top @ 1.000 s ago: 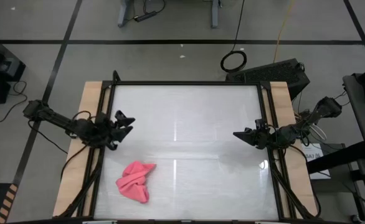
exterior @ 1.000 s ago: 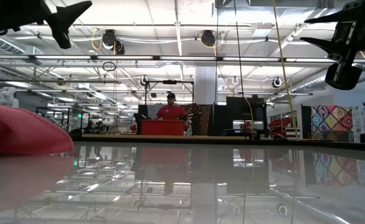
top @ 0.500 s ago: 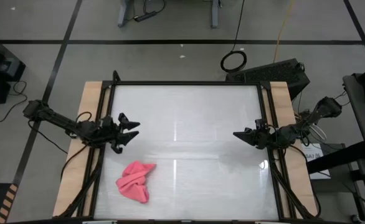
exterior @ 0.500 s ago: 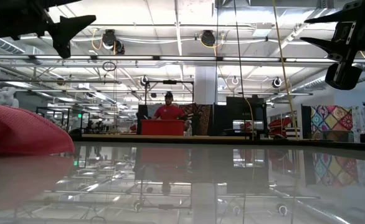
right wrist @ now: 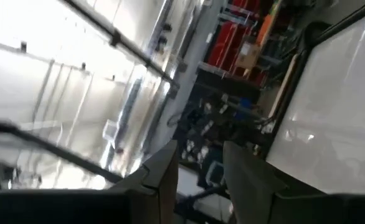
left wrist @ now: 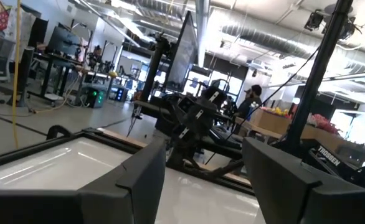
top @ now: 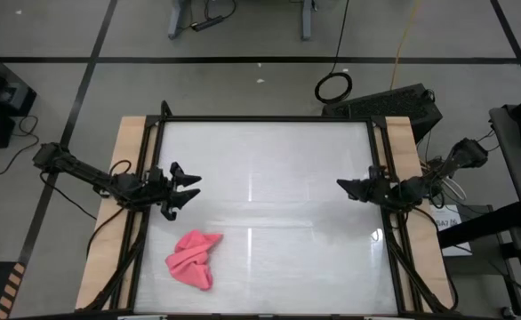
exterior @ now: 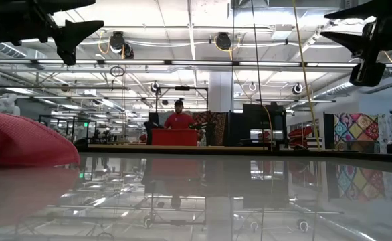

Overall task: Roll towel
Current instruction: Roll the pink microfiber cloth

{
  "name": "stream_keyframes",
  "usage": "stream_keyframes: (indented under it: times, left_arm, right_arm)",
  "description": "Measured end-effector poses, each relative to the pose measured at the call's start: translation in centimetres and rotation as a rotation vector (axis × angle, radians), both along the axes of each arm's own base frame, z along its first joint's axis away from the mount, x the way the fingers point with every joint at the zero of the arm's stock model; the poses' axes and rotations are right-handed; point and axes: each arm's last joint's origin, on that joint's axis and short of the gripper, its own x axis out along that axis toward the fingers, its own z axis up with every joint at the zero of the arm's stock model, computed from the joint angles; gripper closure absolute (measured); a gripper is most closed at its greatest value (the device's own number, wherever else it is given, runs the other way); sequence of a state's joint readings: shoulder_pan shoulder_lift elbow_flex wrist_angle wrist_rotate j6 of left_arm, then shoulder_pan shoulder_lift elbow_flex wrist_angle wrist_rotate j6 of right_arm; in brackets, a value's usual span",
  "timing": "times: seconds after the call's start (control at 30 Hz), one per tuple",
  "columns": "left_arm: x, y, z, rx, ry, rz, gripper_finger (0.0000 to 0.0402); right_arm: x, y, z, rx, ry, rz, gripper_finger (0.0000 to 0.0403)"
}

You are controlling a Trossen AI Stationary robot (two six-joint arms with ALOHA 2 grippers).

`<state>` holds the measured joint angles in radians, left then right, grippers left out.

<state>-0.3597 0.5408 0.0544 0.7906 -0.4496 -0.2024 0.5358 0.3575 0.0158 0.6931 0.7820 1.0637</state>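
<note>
Where the table (top: 269,160) edge comes nearest, the towel (top: 193,259) lies bunched in a loose pink-red heap on the glossy white top, toward the left arm's side and well in from the wooden strip that borders it. From table height the towel (exterior: 22,140) swells up as a soft red mound at the very edge of sight, its colour mirrored in the shiny surface below.

Farther in, the 2 arms hang above the table, neither touching anything. Its fingers spread apart with nothing between them, the left gripper (top: 186,188) hovers over the left side, beyond the towel and clearly apart from it. Its own camera shows the 2 dark fingers (left wrist: 126,180) standing wide with bare white tabletop between them.

Across the table, the right gripper (top: 345,188) hangs over the right edge, well away from the towel. Its fingers (right wrist: 161,174) stand partly parted, a narrow gap between them, gripping nothing.

Beyond the table, a person (exterior: 178,118) in a red top stands behind a red counter far back in the room.
</note>
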Motion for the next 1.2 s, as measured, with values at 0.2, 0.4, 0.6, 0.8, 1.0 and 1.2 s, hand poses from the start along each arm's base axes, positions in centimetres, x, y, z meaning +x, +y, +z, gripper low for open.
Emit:
stream_keyframes:
  times: [0.2, 0.4, 0.6, 0.8, 1.0, 1.2]
  left_arm:
    - [0.0, 0.0, 0.0, -0.001, -0.002, 0.0, 0.0182]
    - [0.0, 0.0, 0.1, -0.003, -0.008, 0.0, 0.0182]
    - [-0.1, 0.1, 0.3, -0.014, -0.032, 0.005, 0.0182]
    - [-0.2, 0.1, 0.6, -0.028, -0.065, 0.004, 0.0182]
    - [-0.3, 0.1, 0.8, -0.036, -0.088, 0.003, 0.0182]
    - [-0.3, 0.1, 0.8, -0.035, -0.086, 0.002, 0.0182]
  right_arm:
    - [-0.2, -0.3, 0.9, 0.02, -0.085, -0.021, 0.0284]
    - [-1.3, -0.8, 8.1, -0.23, -0.387, -0.041, 0.0284]
    - [-0.3, -0.5, 18.7, -0.575, -0.295, -0.152, 0.0284]
    - [3.9, 1.1, 27.0, -0.842, -0.072, -0.178, 0.0284]
    - [9.2, 2.9, 29.8, -1.101, 0.284, -0.027, 0.0284]
    - [15.3, 4.6, 27.8, -1.225, 0.612, 0.258, 0.0284]
